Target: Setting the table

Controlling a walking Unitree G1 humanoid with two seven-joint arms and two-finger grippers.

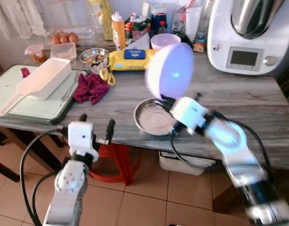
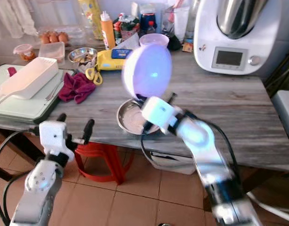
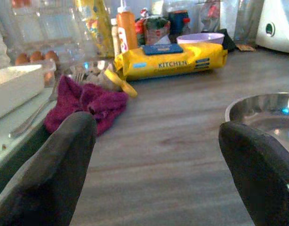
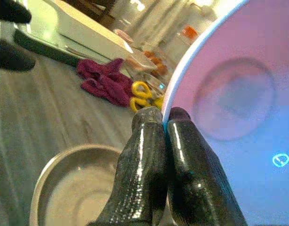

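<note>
My right gripper point(image 1: 164, 100) is shut on the rim of a pale lilac bowl point(image 1: 169, 70), held tilted on edge in the air above the table. Its two black fingers point(image 4: 149, 141) pinch the bowl's rim point(image 4: 182, 75). Just below sits a shallow steel plate point(image 1: 151, 117) near the front edge of the grey wooden table point(image 1: 238, 101). My left gripper point(image 1: 95, 125) is open, low in front of the table edge, left of the steel plate point(image 3: 267, 113), with nothing between its fingers point(image 3: 55, 160).
A crimson cloth point(image 1: 92, 88), yellow scissors point(image 1: 107, 75), a yellow wipes pack point(image 1: 130, 59), a second lilac bowl point(image 1: 164, 41), a small steel bowl point(image 1: 94, 55), bottles and a white kitchen machine point(image 1: 245, 35) crowd the back. White tray on green board point(image 1: 36, 99) at left. Red stool point(image 1: 114, 160) beneath.
</note>
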